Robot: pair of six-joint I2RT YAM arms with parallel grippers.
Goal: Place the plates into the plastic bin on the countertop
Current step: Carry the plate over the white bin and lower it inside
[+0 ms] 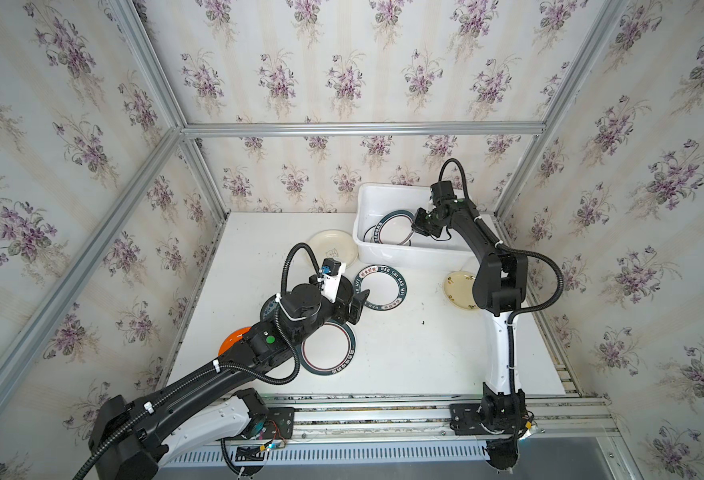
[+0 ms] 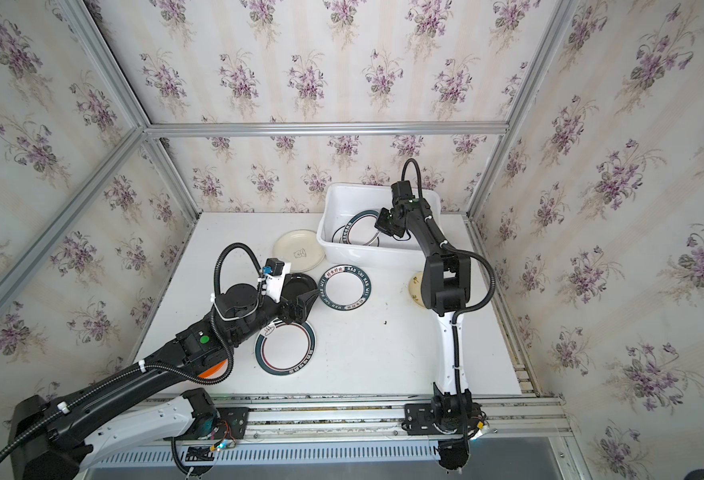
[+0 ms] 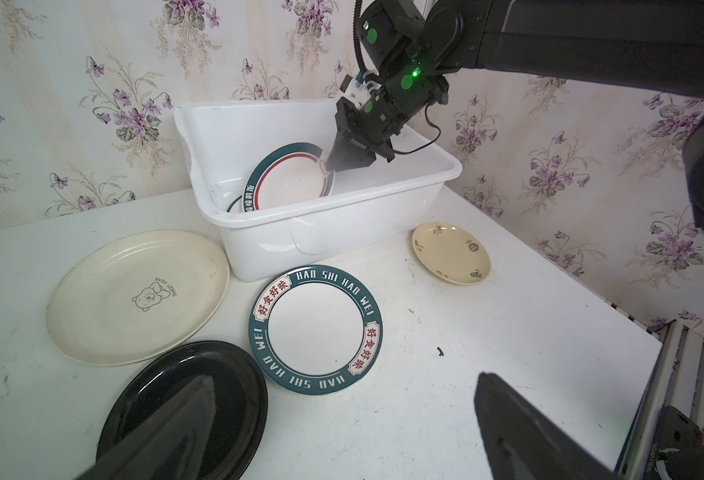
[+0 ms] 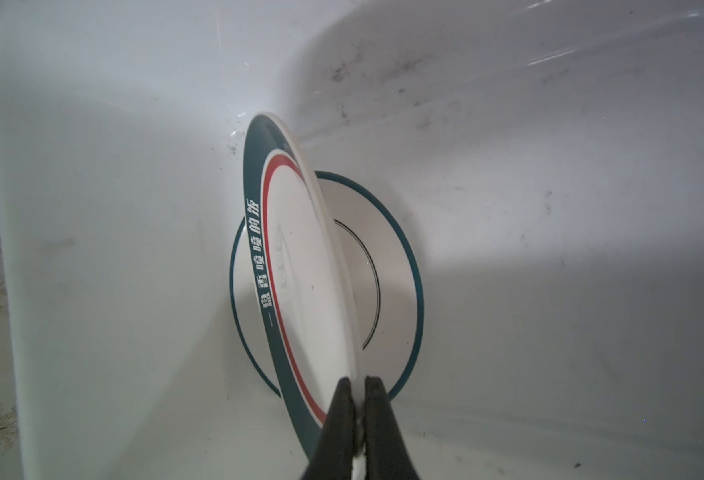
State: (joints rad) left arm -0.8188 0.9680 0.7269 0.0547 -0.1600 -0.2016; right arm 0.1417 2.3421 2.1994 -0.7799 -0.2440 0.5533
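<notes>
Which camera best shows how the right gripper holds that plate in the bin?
The right wrist view: the right gripper is shut on the red-ringed plate, pinching its rim close up. The left wrist view shows this from afar; in both top views it's small.

On white bench point(image 1: 404, 353): plastic bin point(image 1: 425, 254), cream plate point(image 1: 329, 245), black plate point(image 3: 233, 374), lettered plate point(image 1: 381, 287), yellow plate point(image 1: 458, 286), ringed plate point(image 1: 328, 351), orange plate point(image 1: 233, 337).

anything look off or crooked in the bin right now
Yes: the red-ringed plate is tilted steeply, nearly on edge, inside the plastic bin. It is pinched at its rim by the right gripper, above a teal-rimmed plate lying flat. It is not yet laid down.
</notes>
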